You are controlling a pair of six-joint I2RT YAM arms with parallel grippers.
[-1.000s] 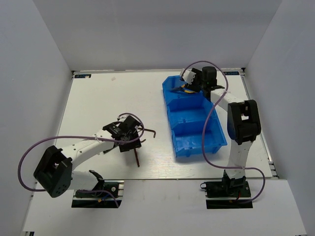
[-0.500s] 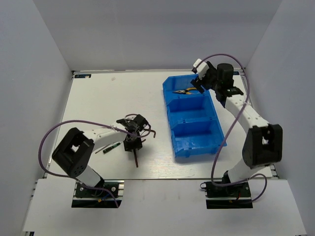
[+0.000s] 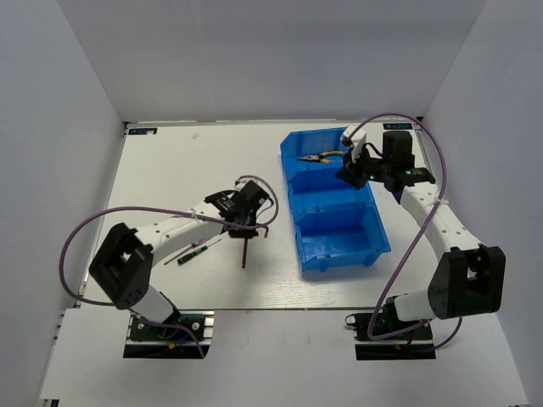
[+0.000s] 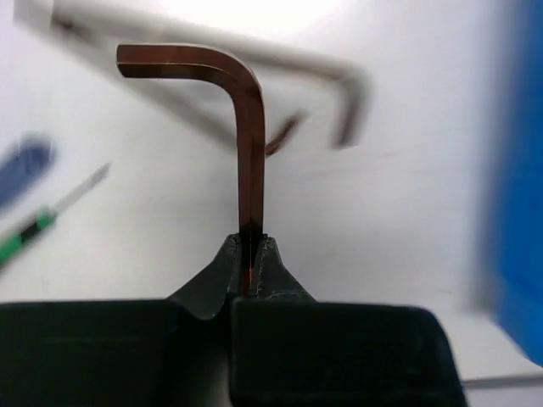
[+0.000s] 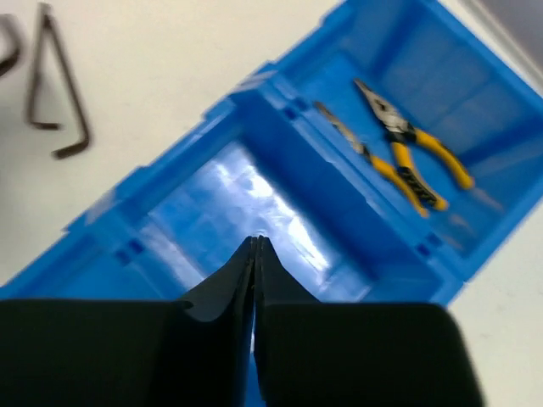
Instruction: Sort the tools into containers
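Observation:
My left gripper [image 4: 249,242] is shut on the long arm of a dark brown L-shaped hex key [image 4: 251,144]. In the top view this gripper [image 3: 246,225] hangs over the table left of the blue containers [image 3: 296,212], and the hex key [image 3: 244,253] points toward the near edge. My right gripper [image 5: 256,242] is shut on nothing above the middle compartment of the containers [image 5: 280,127]. Two yellow-handled pliers [image 5: 416,161] lie in the far compartment, the pliers [image 3: 321,157] also showing from above. The right gripper [image 3: 352,174] hovers at the bins' right side.
A second hex key [image 3: 262,227] lies on the table beside the left gripper. A green-and-black screwdriver [image 3: 193,253] lies under the left forearm, the screwdriver [image 4: 38,227] blurred at the left wrist view's edge. More hex keys [image 5: 53,97] lie left of the bins.
The left gripper closed on the hex key and carried it up and toward the bins. The right gripper shut and drew back from the far compartment, leaving pliers there.

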